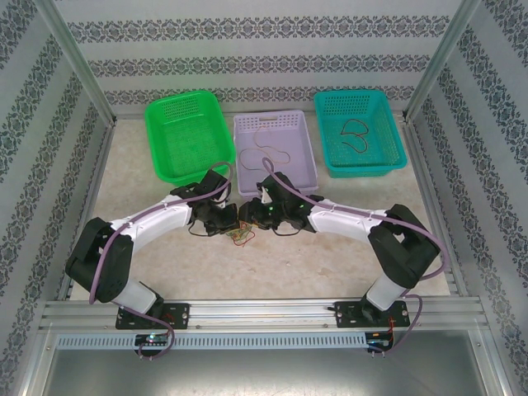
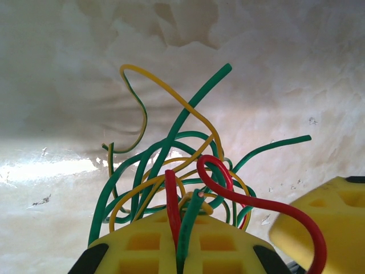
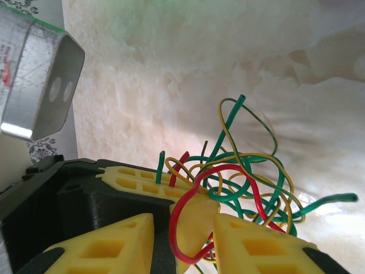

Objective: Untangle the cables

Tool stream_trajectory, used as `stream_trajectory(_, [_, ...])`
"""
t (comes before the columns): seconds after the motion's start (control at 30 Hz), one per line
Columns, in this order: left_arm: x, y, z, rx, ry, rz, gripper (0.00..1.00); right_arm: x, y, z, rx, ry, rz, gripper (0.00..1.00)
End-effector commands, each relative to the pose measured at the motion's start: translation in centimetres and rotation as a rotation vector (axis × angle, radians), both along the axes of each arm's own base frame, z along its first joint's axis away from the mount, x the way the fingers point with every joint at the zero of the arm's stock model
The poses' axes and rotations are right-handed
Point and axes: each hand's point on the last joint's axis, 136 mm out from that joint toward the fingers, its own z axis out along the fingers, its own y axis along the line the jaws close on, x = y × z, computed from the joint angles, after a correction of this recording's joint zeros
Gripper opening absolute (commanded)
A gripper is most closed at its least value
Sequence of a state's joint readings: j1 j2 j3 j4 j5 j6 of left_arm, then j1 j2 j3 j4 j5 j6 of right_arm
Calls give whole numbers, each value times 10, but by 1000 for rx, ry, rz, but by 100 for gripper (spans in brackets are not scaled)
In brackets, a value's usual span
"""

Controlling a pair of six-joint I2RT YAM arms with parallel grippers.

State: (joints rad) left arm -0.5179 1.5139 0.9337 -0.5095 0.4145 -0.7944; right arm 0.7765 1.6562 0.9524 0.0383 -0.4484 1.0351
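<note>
The cables (image 2: 171,154), tangled on the table (image 1: 272,272) between both arms, were clamped in the tightly closed left gripper (image 2: 179,240). One red strand (image 3: 228,167) was ringed by the part-open right gripper (image 3: 183,222). A firm pinch, then a slow sideways pull, was judged best.

cables (image 2: 171,194): red, green, yellow | green basket (image 1: 165,148) | lilac basket (image 1: 297,165) | teal basket (image 1: 330,124)

Left arm (image 1: 158,215) elbow flared outward, forearm angled in toward table centre, left gripper (image 2: 178,234) pinched tight on cables (image 2: 171,142), right arm (image 1: 351,221) mirrored, right gripper (image 3: 183,242) jaws parted, both grippers low, tips close together.
</note>
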Motion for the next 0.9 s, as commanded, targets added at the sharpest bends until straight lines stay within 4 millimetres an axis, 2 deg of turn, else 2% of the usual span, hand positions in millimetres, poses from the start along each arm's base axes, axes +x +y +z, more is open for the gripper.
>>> stream_trajectory(0.0, [10,-14,18,-45,-49,-13,0,-5,12,-8,19,39,26,29])
stream_trajectory(0.07, [10,-13,18,-42,-50,-14,0,-4,10,-10,1,39,17,18])
stream_trajectory(0.13, [8,-10,18,-27,-46,-12,0,-2,0,-14,-24,38,-10,0])
stream_trajectory(0.3, [-2,25,6,153,-9,48,0,6,-56,-6,-102,-21,-116,0])
stream_trajectory(0.37, [-5,44,3,226,1,94,0,6,-80,-2,-118,-33,-153,0])
stream_trajectory(0.47, [-6,58,2,252,7,154,0,-1,-110,-4,-147,-33,-195,0])
stream_trajectory(0.53, [-6,60,1,248,6,178,0,-5,-120,-7,-151,-28,-209,0])
stream_trajectory(0.7, [-6,67,-4,295,40,191,0,-11,-126,-9,-169,-33,-228,0])
stream_trajectory(0.8, [-8,81,-4,382,55,208,0,-10,-143,-7,-203,-42,-288,0])
stream_trajectory(0.87, [-9,83,-4,392,53,202,0,-8,-152,-2,-199,-55,-327,0])
